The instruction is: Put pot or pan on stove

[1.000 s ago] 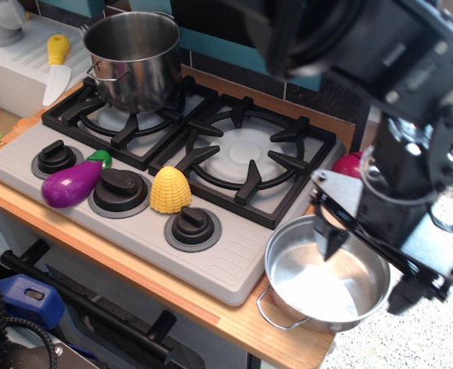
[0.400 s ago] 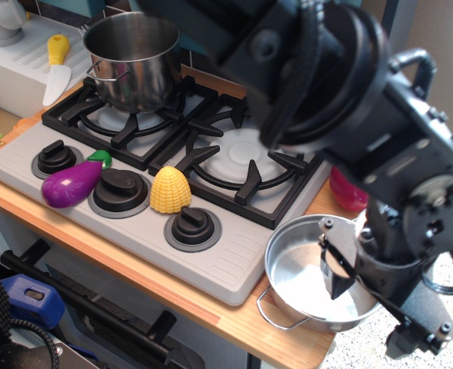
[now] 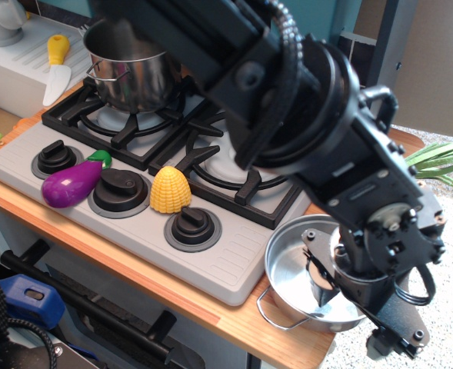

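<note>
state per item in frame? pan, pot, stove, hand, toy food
pan: upright on the wooden counter beside the stove, not on a burner.
pot: upright on the left burner.
stove: right burner bare.
hand: lowered into the pan; open or shut unclear.
eggplant: lying on the knob panel.
corn: on the knob panel.
knife: lying on the sink drainboard.
</note>
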`<state>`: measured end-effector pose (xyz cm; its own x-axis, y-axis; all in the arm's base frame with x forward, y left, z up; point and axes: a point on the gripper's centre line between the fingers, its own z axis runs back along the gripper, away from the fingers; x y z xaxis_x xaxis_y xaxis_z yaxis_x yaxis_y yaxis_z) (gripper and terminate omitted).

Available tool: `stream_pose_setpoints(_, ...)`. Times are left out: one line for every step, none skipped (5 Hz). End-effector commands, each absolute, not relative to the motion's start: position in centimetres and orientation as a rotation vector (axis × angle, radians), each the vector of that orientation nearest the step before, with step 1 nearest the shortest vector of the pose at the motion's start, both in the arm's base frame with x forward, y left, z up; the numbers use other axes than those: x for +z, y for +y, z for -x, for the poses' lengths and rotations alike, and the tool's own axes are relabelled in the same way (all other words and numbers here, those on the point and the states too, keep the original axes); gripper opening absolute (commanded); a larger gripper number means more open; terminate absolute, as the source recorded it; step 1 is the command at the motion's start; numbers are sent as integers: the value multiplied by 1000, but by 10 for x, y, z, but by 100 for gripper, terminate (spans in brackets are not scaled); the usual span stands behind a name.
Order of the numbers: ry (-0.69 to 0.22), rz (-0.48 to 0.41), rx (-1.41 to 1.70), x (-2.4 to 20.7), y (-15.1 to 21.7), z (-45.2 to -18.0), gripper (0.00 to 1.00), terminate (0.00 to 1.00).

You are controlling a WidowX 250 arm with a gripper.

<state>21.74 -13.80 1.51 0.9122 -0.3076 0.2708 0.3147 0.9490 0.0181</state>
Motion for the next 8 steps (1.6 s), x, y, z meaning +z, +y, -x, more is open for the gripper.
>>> stream_pose_setpoints(-297, 38, -304, 14, -136, -221, 0, 0)
stream_pose_setpoints(-303, 34, -294, 14, -135, -221, 0, 0)
stream_pose_setpoints(-270, 0, -278, 28, -144, -220, 0, 0)
stream_pose_setpoints(-219, -61, -287, 49, -146, -222, 0, 0)
stream_pose_setpoints(-187, -132, -343, 69, -133, -230, 0, 0)
stream_pose_setpoints(-201, -198, -405, 85, -108, -242, 0, 0)
stream_pose_setpoints(-209, -188, -469, 90, -85, -256, 0, 0)
stream_pose_setpoints(-215, -180, -526, 90, -66, -266, 0, 0)
